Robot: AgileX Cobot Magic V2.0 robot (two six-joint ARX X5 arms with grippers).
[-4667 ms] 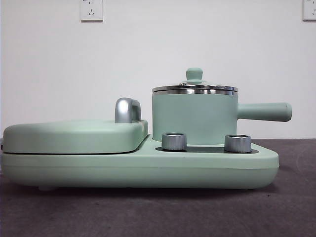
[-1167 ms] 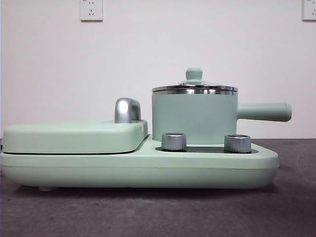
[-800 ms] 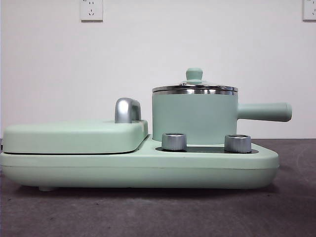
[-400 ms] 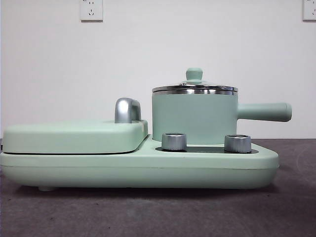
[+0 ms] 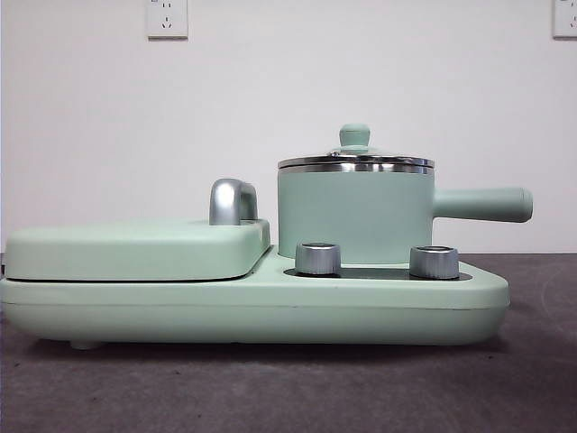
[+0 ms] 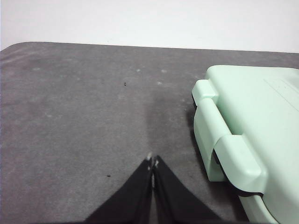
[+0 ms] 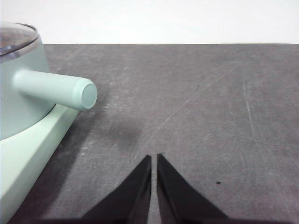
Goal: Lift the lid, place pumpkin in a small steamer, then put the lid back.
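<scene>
The small steamer (image 5: pixel 354 216) is a mint-green pot with a chrome rim, standing on the right part of a wide mint-green base (image 5: pixel 252 311). Its long handle (image 5: pixel 482 204) points right. The lid (image 5: pixel 354 155) sits closed on it, mint knob up. The pot (image 7: pixel 16 88) also shows in the right wrist view. The pumpkin is out of view. My left gripper (image 6: pixel 153 163) is shut and empty over bare grey table beside the base's end (image 6: pixel 243 135). My right gripper (image 7: pixel 153 158) is shut and empty over the table, apart from the handle tip (image 7: pixel 86 94).
A large flat mint-green cover (image 5: pixel 135 250) with a silver hinge piece (image 5: pixel 232 201) lies on the base's left part. Two silver knobs (image 5: pixel 317 258) stand in front of the pot. The dark grey table (image 7: pixel 210 102) spreads around; a white wall stands behind.
</scene>
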